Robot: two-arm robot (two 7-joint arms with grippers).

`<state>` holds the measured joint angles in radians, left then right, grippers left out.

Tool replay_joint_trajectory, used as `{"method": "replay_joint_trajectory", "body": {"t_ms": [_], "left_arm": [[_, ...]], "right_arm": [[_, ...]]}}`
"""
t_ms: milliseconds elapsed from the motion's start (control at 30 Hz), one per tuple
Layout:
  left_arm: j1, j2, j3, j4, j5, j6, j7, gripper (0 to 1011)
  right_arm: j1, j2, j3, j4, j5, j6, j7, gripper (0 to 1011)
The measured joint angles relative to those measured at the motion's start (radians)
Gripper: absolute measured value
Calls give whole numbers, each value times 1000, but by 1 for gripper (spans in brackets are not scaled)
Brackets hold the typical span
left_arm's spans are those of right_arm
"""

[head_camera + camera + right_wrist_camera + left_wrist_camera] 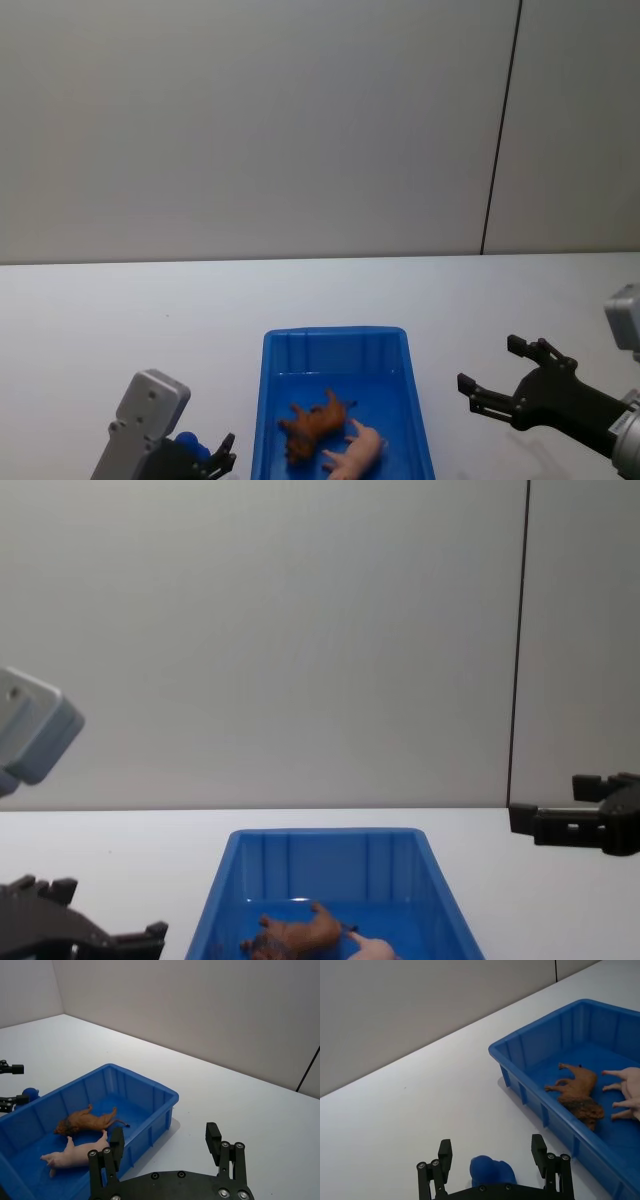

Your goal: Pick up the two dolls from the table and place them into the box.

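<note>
Nearest the robot, the left pincer (215, 455) hangs low at the left of the box (275, 400), its fingers (445, 1152) spread wide and holding nothing, with a small blue doll (492, 1171) lying on the desk (130, 320) just under it. Beside it in the near half of the box lie two other dolls: the reddish-brown animal (315, 420) on its side, and the pink pig (358, 450) close at its right, also toppled, both resting on the box floor. To the right of the box, and apart from it, the right pincer (490, 375) hovers above bare desk, likewise wide open and empty. By this reading the blue doll is not yet in place, so the step in hand is judged to be the left arm's reach to grasp it. To do it well, the left arm should bring its open fingers around the doll first and then close them, keeping well off the box rim so that the box is not nudged (the left arm should then put the doll in the box, since it is part of the task). Beyond the box the white desk runs on to a plain grey wall.
</note>
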<state>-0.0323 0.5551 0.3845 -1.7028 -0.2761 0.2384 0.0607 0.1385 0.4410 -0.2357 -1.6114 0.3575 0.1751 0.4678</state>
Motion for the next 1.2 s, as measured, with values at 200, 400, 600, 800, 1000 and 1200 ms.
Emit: {"method": "replay_joint_trajectory", "body": {"t_ms": [200, 400, 600, 800, 1000, 1200], "left_arm": [[7, -4, -3, 24, -22, -2, -9, 1002], [8, -12, -6, 48, -38, -11, -14, 1002], [2, -24, -8, 80, -49, -23, -25, 1002], [-7, -36, -10, 111, -58, -34, -37, 981], [-15, -48, -13, 137, -69, -39, -47, 824], [-21, -56, -16, 152, -76, -41, -52, 653]], "right_arm": [[0, 0, 0, 0, 0, 0, 0, 1001], [0, 0, 0, 0, 0, 0, 0, 1001], [0, 0, 0, 0, 0, 0, 0, 1001], [0, 0, 0, 0, 0, 0, 0, 1001], [0, 0, 0, 0, 0, 0, 0, 1001], [0, 0, 0, 0, 0, 0, 0, 1001]]}}
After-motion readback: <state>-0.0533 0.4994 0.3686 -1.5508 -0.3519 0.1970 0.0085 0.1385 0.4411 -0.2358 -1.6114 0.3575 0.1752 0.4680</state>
